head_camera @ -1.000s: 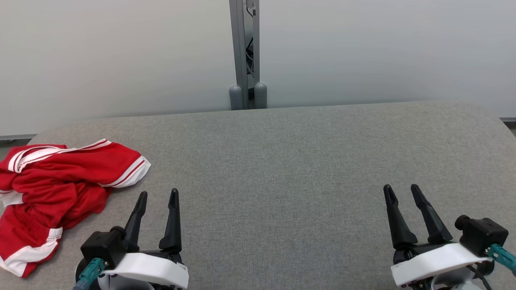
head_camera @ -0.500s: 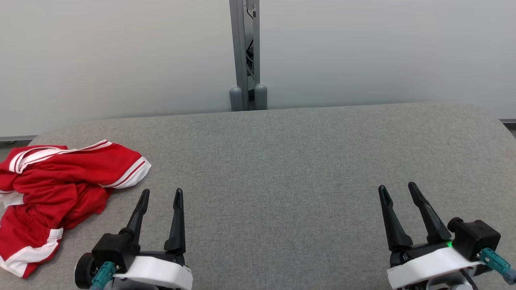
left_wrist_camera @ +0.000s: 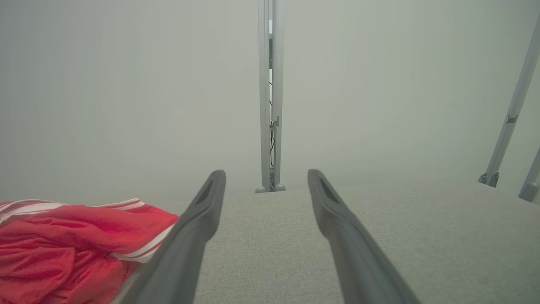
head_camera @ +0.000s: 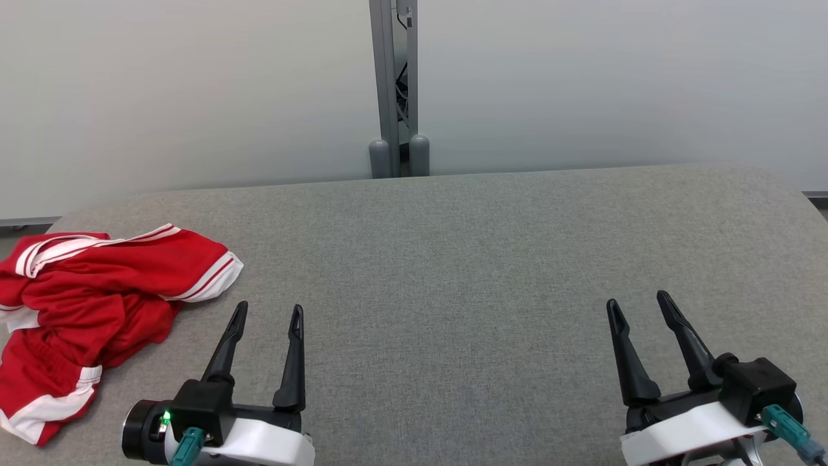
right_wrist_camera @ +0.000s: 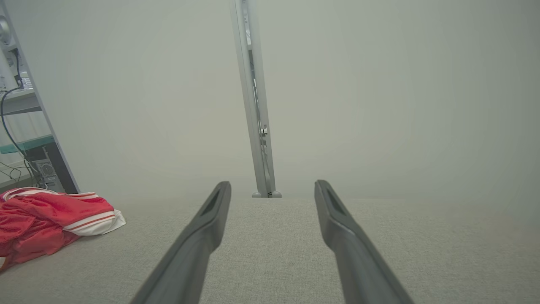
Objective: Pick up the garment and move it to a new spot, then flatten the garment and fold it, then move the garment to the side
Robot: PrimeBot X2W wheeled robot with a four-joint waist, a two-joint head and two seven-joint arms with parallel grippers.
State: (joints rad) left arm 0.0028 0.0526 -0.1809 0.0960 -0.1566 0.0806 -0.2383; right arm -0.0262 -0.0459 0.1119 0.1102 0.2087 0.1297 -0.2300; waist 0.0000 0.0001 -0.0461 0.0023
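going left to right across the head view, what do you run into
red garment → left end effector, open → grey post at the far edge of the table → right end effector, open

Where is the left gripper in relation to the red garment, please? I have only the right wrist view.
Observer: In the head view, the left gripper sits just to the right of the red garment, not touching it.
Operator: Thank you. Are its jaws open?
Observer: Yes, they stand wide apart with nothing between them.
Operator: How far does the garment stretch toward the robot?
Observer: It runs back along the grey table past the left gripper's tips, and a white-trimmed end lies nearest the robot.
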